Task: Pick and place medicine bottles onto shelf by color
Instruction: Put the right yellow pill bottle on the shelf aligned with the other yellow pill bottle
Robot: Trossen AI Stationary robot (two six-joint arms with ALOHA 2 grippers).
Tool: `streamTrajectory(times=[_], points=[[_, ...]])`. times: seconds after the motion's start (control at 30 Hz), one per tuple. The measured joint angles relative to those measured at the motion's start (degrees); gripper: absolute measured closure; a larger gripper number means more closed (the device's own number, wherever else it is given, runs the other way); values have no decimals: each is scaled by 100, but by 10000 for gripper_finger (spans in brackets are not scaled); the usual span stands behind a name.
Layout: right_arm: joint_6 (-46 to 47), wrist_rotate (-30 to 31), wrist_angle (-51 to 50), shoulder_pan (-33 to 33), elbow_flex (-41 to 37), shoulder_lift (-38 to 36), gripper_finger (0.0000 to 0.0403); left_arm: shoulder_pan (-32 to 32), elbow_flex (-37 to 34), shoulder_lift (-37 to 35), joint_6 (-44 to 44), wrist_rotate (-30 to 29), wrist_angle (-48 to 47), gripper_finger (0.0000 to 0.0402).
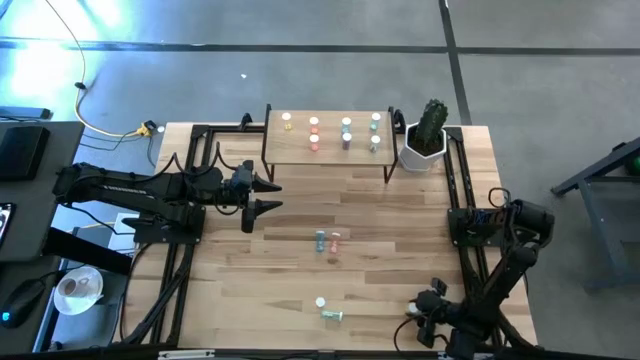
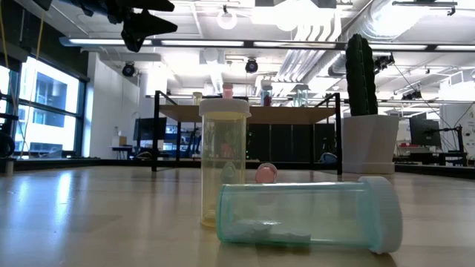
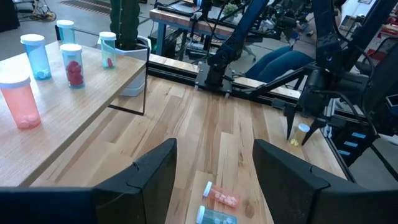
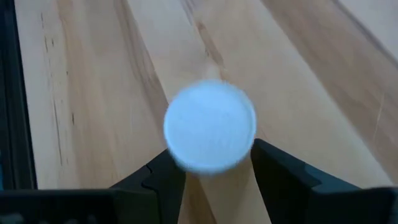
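Seven small white-capped medicine bottles (image 1: 345, 133) are seen standing in two rows on the low light-wood shelf on thin black legs (image 1: 280, 149), at the far edge of the wooden tabletop (image 1: 390, 270), just beside the white pot holding a green cactus (image 1: 428, 140). Two more bottles, a blue one (image 1: 320, 240) and a pink one (image 1: 335, 240), lie side by side near the table's middle. Close to the near edge, a yellow bottle (image 1: 321, 302) stands upright and a green bottle (image 1: 333, 316) lies on its side just beside it.

A further white-capped bottle (image 4: 210, 126) is gripped between the fingers of the right gripper (image 4: 210, 163), low at the table's near right corner; its body appears yellow in the left wrist view, though it is small there. The left gripper (image 1: 270, 197) is held above the table's left side, in front of the shelf, its fingers spread wide and empty.
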Motion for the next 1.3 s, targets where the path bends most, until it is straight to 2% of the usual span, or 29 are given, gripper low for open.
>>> streamTrajectory(times=[0.2, 0.37, 0.7, 1.03, 1.3], points=[[-1, 292, -53, -5, 0, 3, 231, 1, 0, 0, 0, 0, 0, 202], [38, 6, -58, -5, 0, 3, 249, 1, 0, 0, 0, 0, 1, 202], [107, 3, -58, -5, -3, 3, 267, 0, 0, 0, 0, 2, 0, 202], [238, 150, 19, -5, -3, 0, 331, 0, 0, 0, 0, 2, 0, 202], [509, 176, 494, -361, -3, 0, 324, 1, 0, 0, 0, 40, -210, 202]])
